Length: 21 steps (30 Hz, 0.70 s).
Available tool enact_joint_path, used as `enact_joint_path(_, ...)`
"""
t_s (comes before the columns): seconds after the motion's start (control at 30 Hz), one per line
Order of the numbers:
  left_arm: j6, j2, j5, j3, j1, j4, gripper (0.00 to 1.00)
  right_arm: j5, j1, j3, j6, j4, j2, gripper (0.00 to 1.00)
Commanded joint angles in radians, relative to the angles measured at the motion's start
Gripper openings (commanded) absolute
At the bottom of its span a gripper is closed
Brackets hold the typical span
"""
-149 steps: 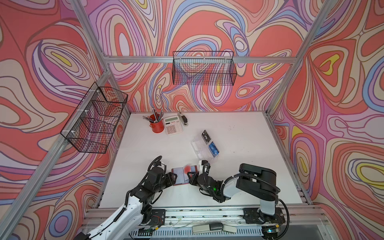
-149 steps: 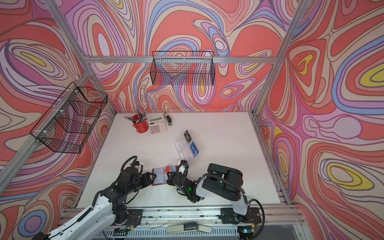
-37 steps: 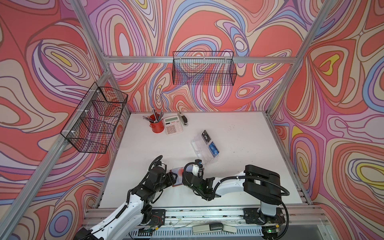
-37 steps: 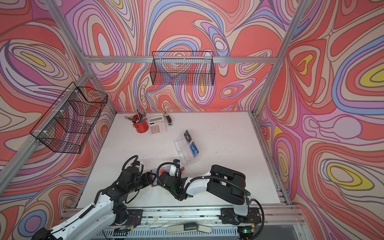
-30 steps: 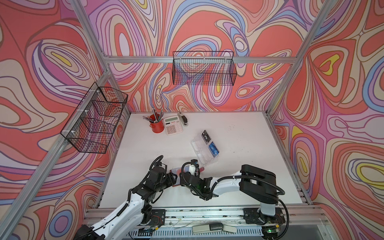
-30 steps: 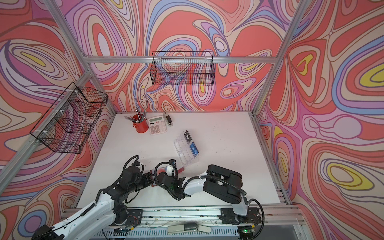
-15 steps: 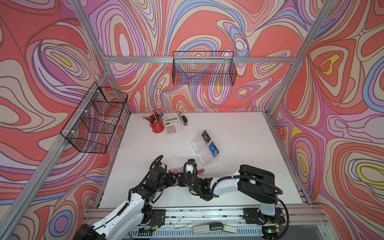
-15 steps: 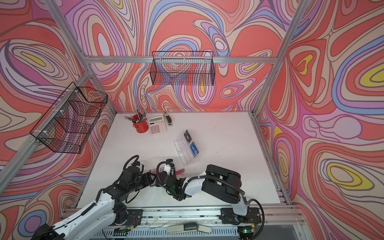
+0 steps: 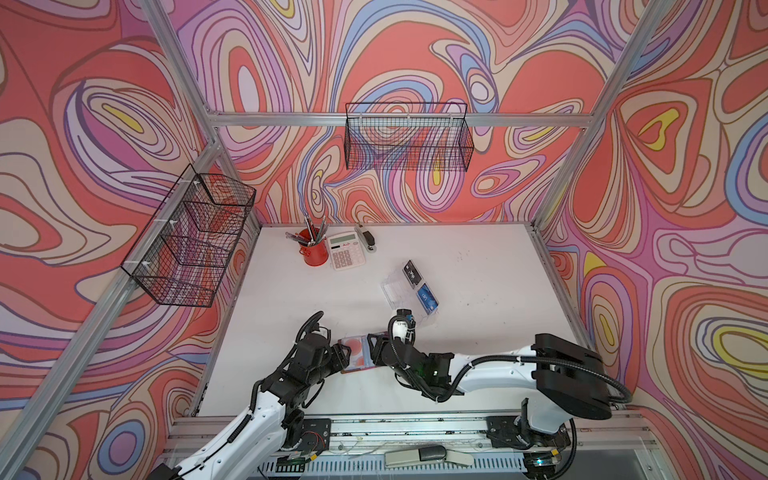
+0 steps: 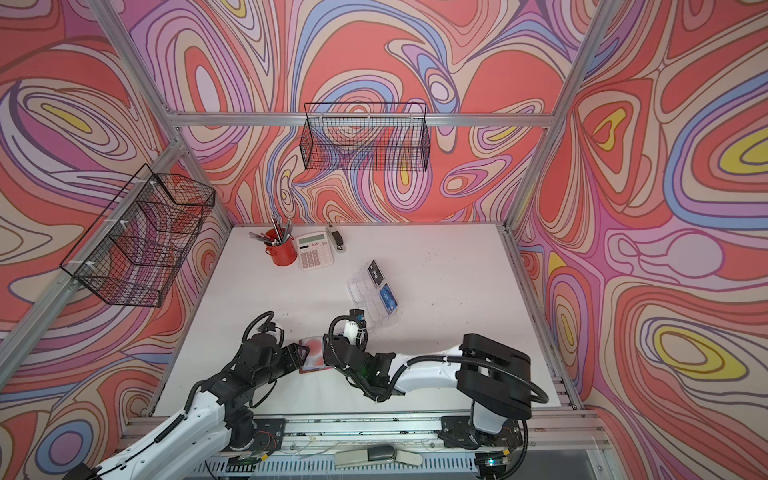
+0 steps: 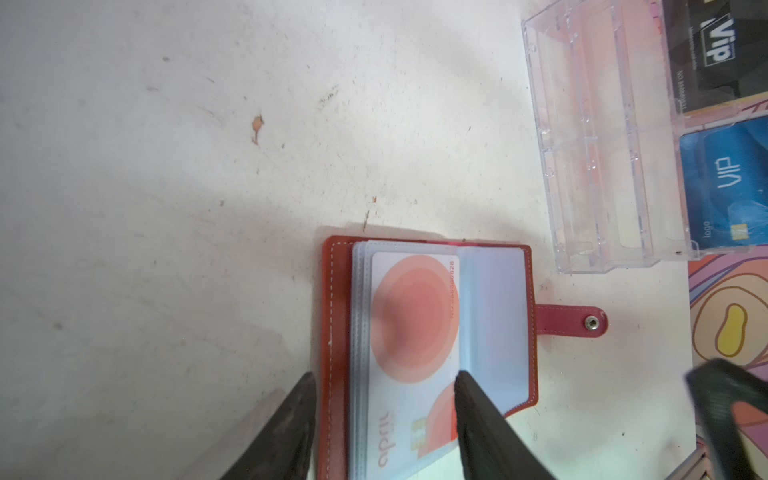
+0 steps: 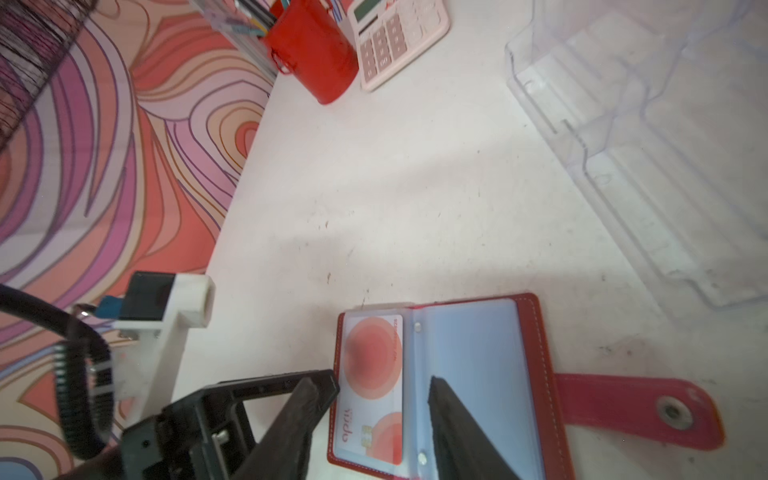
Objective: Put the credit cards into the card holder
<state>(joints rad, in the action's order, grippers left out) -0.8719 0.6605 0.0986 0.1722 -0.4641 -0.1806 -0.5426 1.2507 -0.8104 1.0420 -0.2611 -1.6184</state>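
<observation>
In both top views: swirl-patterned walls [image 9: 415, 62], white table [image 9: 478, 266]; red card holder [image 9: 356, 352] open between left claw [image 9: 341, 354] and right claw [image 9: 372, 348], credit cards [image 9: 427, 297] past the right. Left wrist: claw spread astride holder, table scuffed. Right wrist: claw spread over sleeves [image 12: 469, 353].

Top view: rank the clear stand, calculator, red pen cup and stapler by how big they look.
1. clear stand, clearly largest
2. calculator
3. red pen cup, only slightly smaller than the calculator; nearly a tie
4. stapler, smallest
</observation>
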Motion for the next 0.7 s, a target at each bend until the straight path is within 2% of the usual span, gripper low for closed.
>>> enact_joint_path(0.0, -0.003, -0.03, -0.033, 0.013, -0.002, -0.045, 0.56, -0.056, -0.013, 0.052, 0.023, 0.121, 0.016, 0.51)
enact_joint_path(0.13, -0.011, -0.041, -0.027, 0.012, -0.001, -0.044, 0.56, -0.006, -0.04, 0.039, 0.012, 0.153, -0.001, 0.51)
enact_joint_path(0.37, -0.003, -0.025, 0.004, 0.014, -0.001, -0.043, 0.57, 0.116, -0.063, 0.008, -0.031, 0.076, -0.088, 0.5)
enact_joint_path(0.5, -0.014, -0.008, -0.009, 0.013, -0.001, -0.038, 0.57, 0.148, -0.068, -0.049, -0.035, 0.104, -0.167, 0.49)
enact_joint_path(0.6, -0.008, 0.008, -0.02, 0.024, -0.001, -0.058, 0.57, 0.173, -0.078, -0.065, -0.029, 0.111, -0.201, 0.44)
enact_joint_path(0.67, -0.011, 0.017, -0.033, 0.024, -0.001, -0.061, 0.57, 0.156, -0.079, -0.074, -0.024, 0.134, -0.206, 0.44)
